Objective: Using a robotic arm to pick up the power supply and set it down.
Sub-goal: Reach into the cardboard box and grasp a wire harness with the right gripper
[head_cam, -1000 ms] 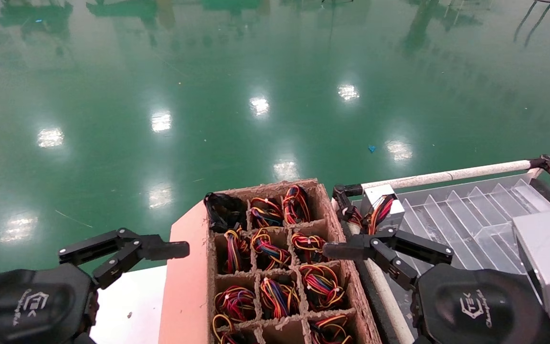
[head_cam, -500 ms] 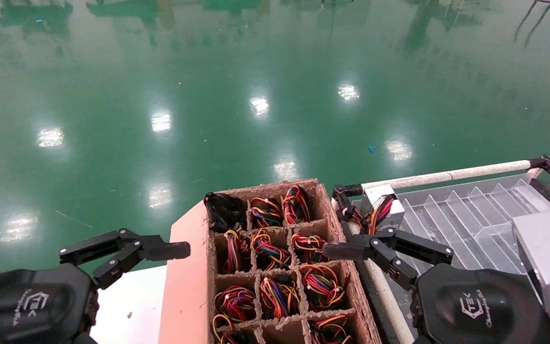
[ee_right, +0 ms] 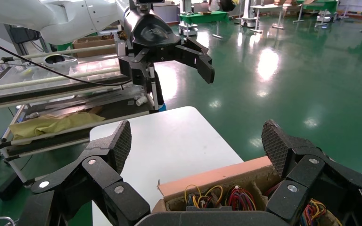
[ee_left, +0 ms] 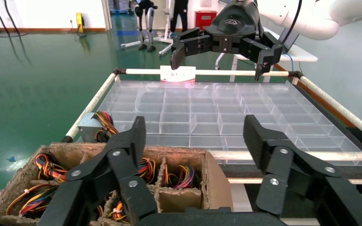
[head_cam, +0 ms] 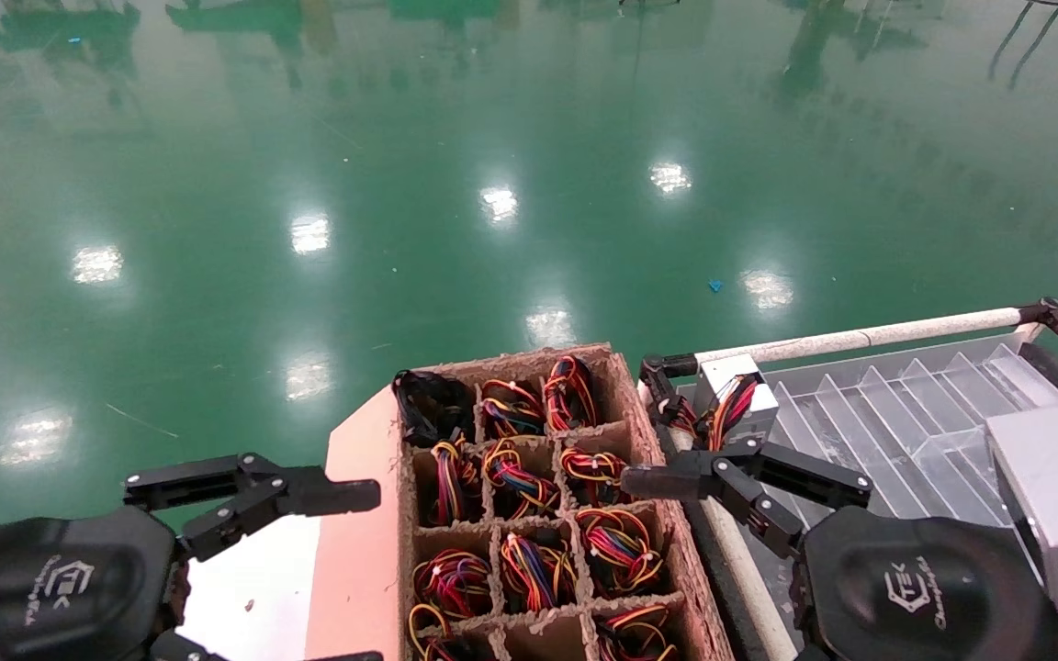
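The power supply [head_cam: 736,395], a small silver box topped by red, yellow and black wires, sits in the near-left corner of the clear compartment tray [head_cam: 906,413]; in the left wrist view the power supply [ee_left: 90,127] shows just past the cardboard box. My right gripper [head_cam: 641,560] hovers open over the box's right wall, a short way nearer me than the supply, and holds nothing. My left gripper [head_cam: 373,576] is open and empty at the box's left side, above the white table [head_cam: 253,588]. In their own wrist views the left gripper [ee_left: 193,136] and right gripper [ee_right: 198,141] both have their jaws spread wide.
A cardboard divider box [head_cam: 648,431] holds several wire bundles in its cells between the two grippers. A white tube rail [head_cam: 860,338] frames the clear tray. A silver block [head_cam: 1052,496] rides on my right wrist. Green floor lies beyond.
My left gripper has started to close its jaws. The right gripper and the power supply have not moved.
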`<state>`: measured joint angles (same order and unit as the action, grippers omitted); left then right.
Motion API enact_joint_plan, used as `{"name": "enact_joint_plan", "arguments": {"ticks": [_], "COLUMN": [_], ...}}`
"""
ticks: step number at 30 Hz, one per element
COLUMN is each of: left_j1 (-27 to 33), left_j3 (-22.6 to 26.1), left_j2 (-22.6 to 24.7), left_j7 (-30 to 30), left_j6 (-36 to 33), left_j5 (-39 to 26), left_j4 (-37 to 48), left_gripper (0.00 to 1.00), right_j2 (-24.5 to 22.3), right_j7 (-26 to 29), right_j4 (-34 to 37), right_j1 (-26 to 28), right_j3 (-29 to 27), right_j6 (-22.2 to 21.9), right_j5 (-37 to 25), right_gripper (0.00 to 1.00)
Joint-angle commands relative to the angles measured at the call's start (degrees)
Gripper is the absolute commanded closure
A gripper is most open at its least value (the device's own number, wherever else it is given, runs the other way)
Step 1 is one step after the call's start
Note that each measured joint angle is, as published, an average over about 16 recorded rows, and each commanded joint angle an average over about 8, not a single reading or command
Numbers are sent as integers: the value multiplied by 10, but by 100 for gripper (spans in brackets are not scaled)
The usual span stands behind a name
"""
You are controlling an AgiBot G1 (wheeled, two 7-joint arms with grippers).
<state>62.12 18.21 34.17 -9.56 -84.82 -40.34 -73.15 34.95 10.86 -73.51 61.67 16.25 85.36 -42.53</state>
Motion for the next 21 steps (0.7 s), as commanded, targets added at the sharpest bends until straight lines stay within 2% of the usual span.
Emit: {"name": "enact_joint_plan", "arguments": {"ticks": [1,10,18,19,21], "left_j1": [0,0,0,0,0], "left_j3": [0,0,0,0,0], "left_j2": [0,0,0,0,0], "left_j7": [0,0,0,0,0], "left_j6": [0,0,0,0,0], "left_j5": [0,0,0,0,0], "left_j4": [0,0,0,0,0], "left_gripper": [100,100,100,100,100], "right_j2": [0,-2,11,15,24], "right_j7": [-1,26,82,91,105], "right_j4": [0,2,0,2,8], "right_j1": [-1,13,45,51,62], "right_j3": [-1,25,72,79,91], "right_j6": [2,-40,-81,-85,-90], "right_j5": [3,-70,-177,-190,-213], "right_gripper": [0,0,0,1,15]}}
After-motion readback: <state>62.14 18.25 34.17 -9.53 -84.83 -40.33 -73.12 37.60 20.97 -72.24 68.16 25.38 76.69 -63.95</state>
